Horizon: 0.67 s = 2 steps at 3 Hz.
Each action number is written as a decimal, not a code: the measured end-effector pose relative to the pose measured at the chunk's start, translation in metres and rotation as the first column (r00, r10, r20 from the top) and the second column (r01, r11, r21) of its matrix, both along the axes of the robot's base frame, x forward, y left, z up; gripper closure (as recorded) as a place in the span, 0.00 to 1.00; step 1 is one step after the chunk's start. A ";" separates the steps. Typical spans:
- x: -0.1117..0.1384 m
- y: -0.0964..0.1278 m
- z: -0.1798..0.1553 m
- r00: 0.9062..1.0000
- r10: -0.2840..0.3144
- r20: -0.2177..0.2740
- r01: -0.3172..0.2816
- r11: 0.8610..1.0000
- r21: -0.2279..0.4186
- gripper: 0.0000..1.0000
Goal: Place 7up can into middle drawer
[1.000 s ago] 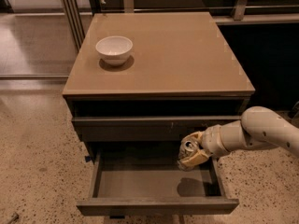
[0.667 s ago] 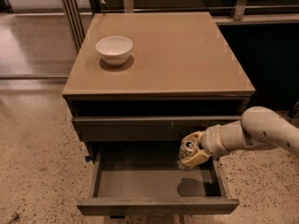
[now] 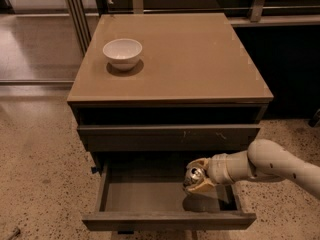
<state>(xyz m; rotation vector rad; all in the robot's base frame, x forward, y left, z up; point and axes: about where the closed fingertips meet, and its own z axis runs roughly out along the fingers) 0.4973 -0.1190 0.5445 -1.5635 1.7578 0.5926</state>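
1. The pincer (image 3: 195,176) hangs over the right part of the pulled-out middle drawer (image 3: 145,196), inside its walls, and is clamped on the 7up can (image 3: 193,173).
2. The can sits between the tan fingers (image 3: 202,186), one above and one below, with its shiny top facing the camera.
3. A dark shadow lies on the grey drawer floor right under the pincer.
4. The white arm (image 3: 272,161) runs off to the right of the pincer.
5. The drawer's plain front edge is below the pincer, nearer the camera.
6. The scratched drawer front (image 3: 170,136) just above the pincer is pushed in.
7. The table (image 3: 200,59) top is well above the pincer.
8. The white bowl (image 3: 122,53) is on the table, far up-left of the pincer.
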 end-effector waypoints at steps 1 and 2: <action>-0.002 0.011 -0.039 1.000 0.009 0.019 -0.010 0.999 0.051 1.00; -0.002 0.016 -0.067 0.999 0.014 0.029 -0.017 0.997 0.081 1.00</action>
